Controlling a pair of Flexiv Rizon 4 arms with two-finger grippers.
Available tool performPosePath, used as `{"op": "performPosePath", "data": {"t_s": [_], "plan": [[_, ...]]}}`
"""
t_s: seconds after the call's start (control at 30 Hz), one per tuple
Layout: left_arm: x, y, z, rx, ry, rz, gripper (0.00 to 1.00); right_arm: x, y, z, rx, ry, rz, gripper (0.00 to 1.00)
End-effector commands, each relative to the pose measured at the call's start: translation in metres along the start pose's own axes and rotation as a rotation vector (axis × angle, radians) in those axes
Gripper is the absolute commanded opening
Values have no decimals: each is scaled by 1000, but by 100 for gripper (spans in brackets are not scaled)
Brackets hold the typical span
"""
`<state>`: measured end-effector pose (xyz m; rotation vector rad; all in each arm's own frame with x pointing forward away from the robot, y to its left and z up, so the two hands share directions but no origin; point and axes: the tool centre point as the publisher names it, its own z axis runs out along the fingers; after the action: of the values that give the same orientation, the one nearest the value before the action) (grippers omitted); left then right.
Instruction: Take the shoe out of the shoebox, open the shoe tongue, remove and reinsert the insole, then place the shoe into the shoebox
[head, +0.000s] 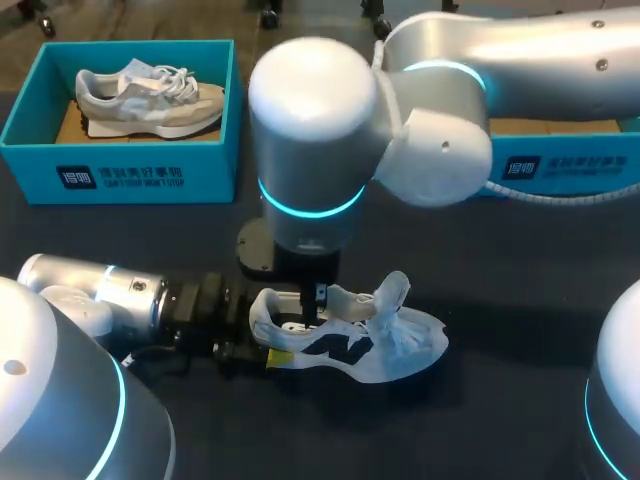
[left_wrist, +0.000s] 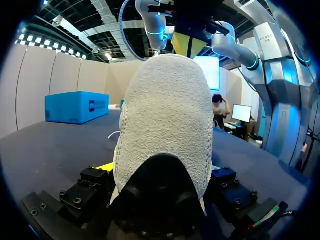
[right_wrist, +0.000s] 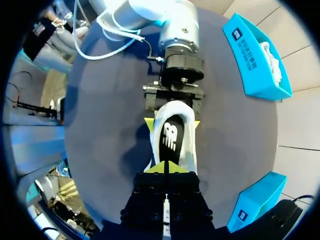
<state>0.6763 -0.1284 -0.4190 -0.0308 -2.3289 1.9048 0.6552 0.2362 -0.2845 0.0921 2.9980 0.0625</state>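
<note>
Your shoe (head: 350, 340) sits upright on the table (head: 520, 280). At its heel your left gripper (head: 264, 342) clamps both sides. Over its opening your right gripper (right_wrist: 165, 167) hangs with tips pressed together, well above the insole (right_wrist: 171, 137).

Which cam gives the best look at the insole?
Right wrist view: looks straight down into the shoe, black insole exposed. Head view shows the shoe side-on, opening blocked by the right gripper. Left wrist view shows only its heel.
</note>
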Motion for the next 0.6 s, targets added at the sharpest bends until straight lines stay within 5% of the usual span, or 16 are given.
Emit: {"op": "performPosePath", "data": {"t_s": [0.03, 0.6], "plan": [[0, 0, 0, 1, -2, 0, 0, 5, 4, 11, -3, -6, 2, 0], [0, 0, 0, 1, -2, 0, 0, -1, 7, 30, 1, -34, -23, 0]]}}
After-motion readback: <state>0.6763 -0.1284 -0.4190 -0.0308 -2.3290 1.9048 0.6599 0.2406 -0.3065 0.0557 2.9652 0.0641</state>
